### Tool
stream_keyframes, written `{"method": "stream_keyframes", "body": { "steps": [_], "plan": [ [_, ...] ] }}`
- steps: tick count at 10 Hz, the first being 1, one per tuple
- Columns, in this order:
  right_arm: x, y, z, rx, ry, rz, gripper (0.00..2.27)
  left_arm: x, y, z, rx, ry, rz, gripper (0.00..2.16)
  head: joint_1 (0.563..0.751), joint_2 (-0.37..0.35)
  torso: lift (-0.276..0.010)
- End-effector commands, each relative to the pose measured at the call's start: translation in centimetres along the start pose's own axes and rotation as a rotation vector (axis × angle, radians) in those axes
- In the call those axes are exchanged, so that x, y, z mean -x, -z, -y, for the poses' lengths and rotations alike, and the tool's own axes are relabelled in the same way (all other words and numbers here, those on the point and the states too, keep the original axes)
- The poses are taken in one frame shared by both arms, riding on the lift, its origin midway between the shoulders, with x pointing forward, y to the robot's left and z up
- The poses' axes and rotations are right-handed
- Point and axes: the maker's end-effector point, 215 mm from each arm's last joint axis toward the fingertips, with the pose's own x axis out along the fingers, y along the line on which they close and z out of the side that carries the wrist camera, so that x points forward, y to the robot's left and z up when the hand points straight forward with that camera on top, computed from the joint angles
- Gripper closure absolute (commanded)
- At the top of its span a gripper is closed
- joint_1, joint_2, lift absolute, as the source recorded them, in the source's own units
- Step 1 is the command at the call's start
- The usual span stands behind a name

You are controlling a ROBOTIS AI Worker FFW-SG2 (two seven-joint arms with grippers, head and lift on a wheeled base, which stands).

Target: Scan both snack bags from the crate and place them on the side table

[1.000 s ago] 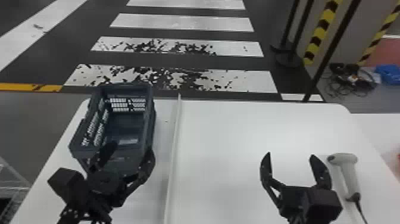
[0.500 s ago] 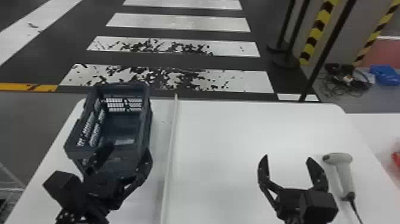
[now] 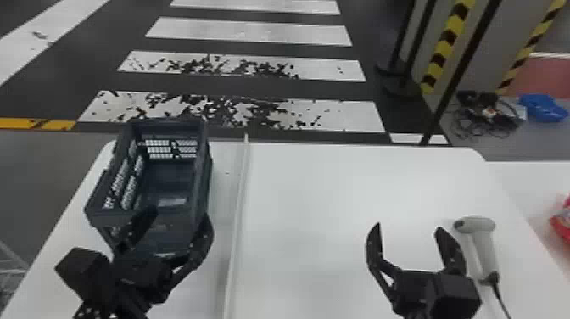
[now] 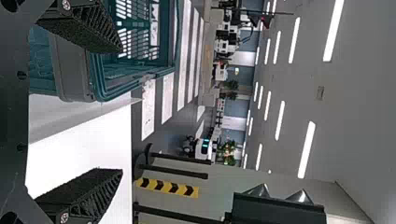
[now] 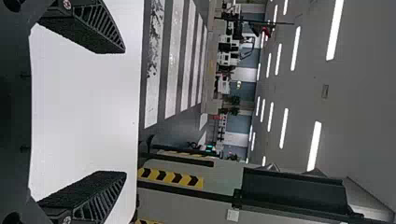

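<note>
- The crate stands upright, open side up, on the work table; its floor shows between its walls. Its long axis runs away from the robot, the far end leaning slightly to the right.
- To the far right of the crate, beyond the work table's edge, a red packet is seen on the side table. It is cut off by the view, so its long axis cannot be told; it is probably a snack bag.
- From this, the scanning and placing are judged to be finished or nearly so. The second bag's place cannot be confirmed, nor can either scan.
- Well to the right of the crate, the scanner is laid down on the work table. Its head is pointed left, towards the crate's side; its handle runs back towards the robot, with the cable trailing from the end.
- At the crate's near end, the left gripper is held with its fingers spread and nothing gripped.
- Right of the crate and just beside the scanner, the right gripper is likewise held with parted fingers, nothing between them.
- If the job is complete, only a withdrawal of both arms is needed.
</note>
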Motion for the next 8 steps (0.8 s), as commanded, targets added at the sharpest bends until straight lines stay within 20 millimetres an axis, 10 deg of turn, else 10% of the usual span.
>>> {"method": "stream_keyframes", "body": {
  "steps": [1, 8],
  "plan": [
    [0.1, -0.11, 0.0, -0.003, 0.001, 0.004, 0.06, 0.28, -0.08, -0.05, -0.004, -0.002, 0.0, 0.08, 0.695, -0.05, -0.095],
    [0.16, -0.06, -0.17, -0.002, -0.002, 0.001, 0.06, 0.99, 0.15, 0.55, -0.013, 0.004, -0.018, 0.08, 0.695, -0.053, -0.095]
  ]
}}
